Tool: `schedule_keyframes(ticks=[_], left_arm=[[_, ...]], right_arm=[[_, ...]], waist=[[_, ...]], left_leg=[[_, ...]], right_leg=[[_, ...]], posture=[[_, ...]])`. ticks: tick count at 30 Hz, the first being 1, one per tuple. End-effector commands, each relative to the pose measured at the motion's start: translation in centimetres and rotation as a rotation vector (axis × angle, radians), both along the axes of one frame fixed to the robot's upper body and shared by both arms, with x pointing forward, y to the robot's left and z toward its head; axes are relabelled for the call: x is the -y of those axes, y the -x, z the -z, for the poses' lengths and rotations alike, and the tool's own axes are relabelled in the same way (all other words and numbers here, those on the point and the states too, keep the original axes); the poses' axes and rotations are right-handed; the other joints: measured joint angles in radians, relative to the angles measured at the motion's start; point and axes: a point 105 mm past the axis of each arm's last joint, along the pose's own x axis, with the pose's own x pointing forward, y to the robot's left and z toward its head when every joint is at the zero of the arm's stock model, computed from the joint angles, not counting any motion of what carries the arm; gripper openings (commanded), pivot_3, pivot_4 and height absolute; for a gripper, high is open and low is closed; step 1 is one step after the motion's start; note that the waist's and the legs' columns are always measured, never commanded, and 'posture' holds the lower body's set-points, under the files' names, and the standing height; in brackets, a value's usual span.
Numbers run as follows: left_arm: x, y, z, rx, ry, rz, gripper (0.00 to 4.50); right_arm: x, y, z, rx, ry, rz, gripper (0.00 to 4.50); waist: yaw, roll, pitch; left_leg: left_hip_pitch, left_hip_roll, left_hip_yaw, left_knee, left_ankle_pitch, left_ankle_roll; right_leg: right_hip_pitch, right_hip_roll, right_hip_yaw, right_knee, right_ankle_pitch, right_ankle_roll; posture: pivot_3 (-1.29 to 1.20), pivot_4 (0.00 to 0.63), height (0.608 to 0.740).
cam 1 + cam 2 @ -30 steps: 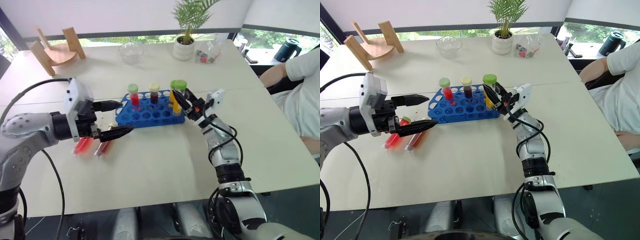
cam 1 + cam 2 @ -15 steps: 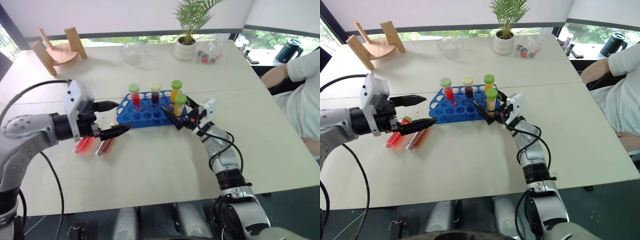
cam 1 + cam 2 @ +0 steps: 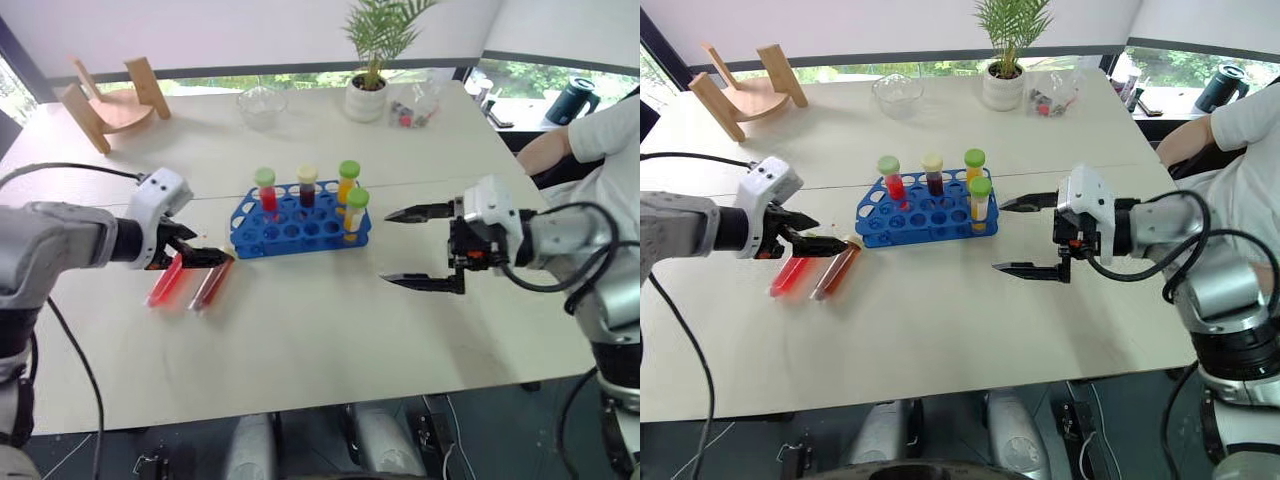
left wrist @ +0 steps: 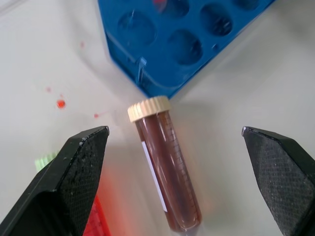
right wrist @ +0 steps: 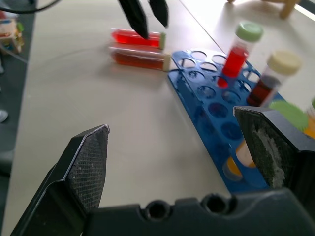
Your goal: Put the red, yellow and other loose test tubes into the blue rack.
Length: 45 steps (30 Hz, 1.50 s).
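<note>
Racked: four tubes upright in the blue rack [image 3: 300, 222] mid-table | Left: two loose tubes [image 3: 190, 281] lying by its left end | left gripper [image 3: 203, 254] spread above them | right gripper [image 3: 417, 246] wide apart, empty, right of rack

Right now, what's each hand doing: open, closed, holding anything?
Left hand: open, empty, poised around the brown tube lying on the table.
Right hand: open, empty, off to the side of the blue rack.
</note>
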Motion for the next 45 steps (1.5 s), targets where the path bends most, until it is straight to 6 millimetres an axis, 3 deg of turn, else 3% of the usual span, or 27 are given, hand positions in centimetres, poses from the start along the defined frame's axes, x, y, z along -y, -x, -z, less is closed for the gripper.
schedule_keyframes(ticks=[1,10,13,18,19,21,23,25,29,31,33,38,45], left_arm=[[-0.4,-0.4,0.8,-0.073,-0.014,-0.031,4.50],[0.7,-1.6,3.6,-0.156,-0.028,-0.017,4.50],[1.4,-1.8,4.7,-0.168,-0.033,-0.009,3.60],[1.5,-1.8,5.4,-0.178,-0.033,-0.008,1.08],[1.4,-1.9,5.3,-0.169,-0.029,-0.013,0.84],[1.6,-2.4,3.9,-0.117,0.016,-0.009,0.83],[2.6,-2.6,0.9,-0.054,0.136,0.047,0.83],[3.3,-2.5,-3.7,0.053,0.296,0.125,0.83],[3.6,-0.7,-9.9,0.203,0.509,0.289,0.83],[4.2,0.0,-11.7,0.277,0.592,0.366,0.83],[5.5,-0.3,-11.4,0.352,0.619,0.407,0.83],[9.0,-3.3,-9.9,0.634,0.717,0.336,0.83],[12.5,-5.6,-5.2,0.895,0.689,0.236,0.83]], right_arm=[[-1.0,1.0,-1.3,0.032,-0.001,-0.062,4.48],[-1.5,1.7,-2.1,0.043,-0.041,-0.032,4.48],[-1.4,1.7,-2.1,0.043,-0.048,-0.008,4.50],[-1.2,1.7,-2.2,0.046,-0.050,0.013,4.50],[-1.2,1.7,-2.1,0.045,-0.050,0.017,4.50],[-1.1,1.8,-2.1,0.045,-0.050,0.022,4.50],[-1.0,1.9,-2.1,0.039,-0.054,0.029,4.50],[-1.0,2.0,-2.0,0.037,-0.060,0.039,4.50],[-1.0,2.1,-1.9,0.028,-0.089,0.062,4.50],[-1.1,1.8,-1.8,0.032,-0.106,0.079,4.50],[-1.3,1.6,-1.9,0.040,-0.126,0.094,4.50],[-1.9,1.4,-1.9,0.041,-0.154,0.109,4.50],[-2.3,1.7,-1.7,0.035,-0.175,0.125,4.50]], waist=[[0.003,0.000,0.000],[0.025,0.000,0.000],[0.031,0.000,0.000],[0.033,0.000,0.000],[0.032,0.000,0.000],[0.031,0.000,0.000],[0.032,-0.001,0.000],[0.032,-0.002,0.001],[0.031,-0.004,0.002],[0.027,-0.003,0.001],[0.027,-0.001,0.001],[0.036,-0.002,0.001],[0.047,-0.002,0.001]], left_leg=[[0.000,0.000,0.000,0.000,0.000,0.000],[-0.002,0.000,0.000,0.001,0.000,0.000],[-0.002,0.000,0.000,0.002,0.000,0.000],[-0.002,-0.001,0.000,0.003,0.000,0.000],[-0.002,-0.001,0.000,0.003,0.000,0.000],[-0.001,-0.001,0.000,0.003,0.000,0.000],[-0.001,-0.001,0.000,0.003,0.000,0.000],[-0.002,-0.001,-0.001,0.003,0.000,0.000],[-0.004,-0.001,-0.001,0.003,0.000,0.000],[-0.003,-0.001,-0.001,0.002,0.000,0.000],[-0.003,-0.001,-0.001,0.002,0.000,0.000],[-0.002,-0.001,-0.001,0.006,0.000,0.000],[-0.002,-0.001,0.000,0.008,0.000,0.000]], right_leg=[[0.000,0.000,0.000,0.000,0.000,0.000],[-0.002,-0.001,0.000,0.000,0.000,0.000],[-0.002,-0.001,0.000,0.000,0.000,0.000],[0.000,-0.002,0.000,0.000,0.000,0.000],[0.000,-0.002,0.000,0.001,0.000,0.000],[0.000,-0.001,0.000,0.001,0.000,0.000],[0.000,-0.001,0.000,0.001,0.000,0.000],[0.000,-0.001,-0.001,0.001,0.000,0.000],[-0.001,-0.001,-0.001,0.001,0.000,0.000],[-0.001,-0.002,-0.001,0.000,0.000,0.000],[-0.001,-0.002,-0.001,0.001,0.000,0.000],[0.002,-0.002,-0.001,0.001,0.000,0.000],[0.003,-0.001,0.000,0.001,0.001,0.001]], posture=[[0.00,0.150,0.740],[0.00,0.150,0.740],[0.00,0.150,0.740],[0.00,0.150,0.740],[0.00,0.150,0.740],[0.00,0.150,0.740],[0.00,0.150,0.740],[0.00,0.150,0.740],[0.00,0.150,0.740],[0.00,0.150,0.740],[0.00,0.150,0.740],[0.00,0.150,0.740],[0.00,0.150,0.740]])
